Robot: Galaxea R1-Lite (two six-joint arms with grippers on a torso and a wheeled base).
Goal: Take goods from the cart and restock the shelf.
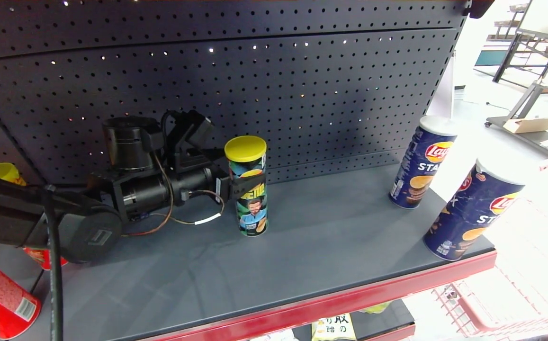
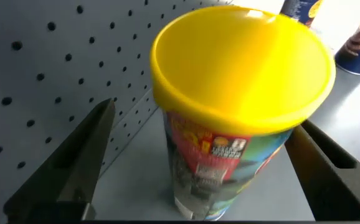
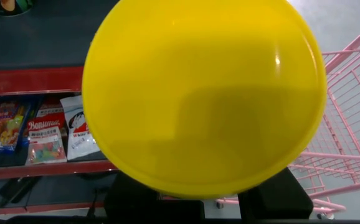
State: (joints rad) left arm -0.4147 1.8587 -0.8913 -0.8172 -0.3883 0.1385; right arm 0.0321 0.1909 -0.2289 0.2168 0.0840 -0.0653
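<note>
On the shelf (image 1: 330, 222), near the back panel, the yellow-lidded can (image 1: 253, 213) stands upright. The left gripper (image 1: 241, 185) straddles its mid-body, fully open, with a gap on one side. The right gripper (image 3: 214, 202) clamps a second can (image 3: 202, 93) above the cart (image 3: 345, 155). Assessment: probably light, stiff, glossy, tip-prone tubes; hold mid-body, not the lid.

Head view overlooks your shelf (image 1: 330, 222); left wrist crowds its yellow-lidded can (image 1: 246, 148) (image 2: 242, 68), shared; right wrist, probably downward, another can (image 3: 205, 93).
</note>
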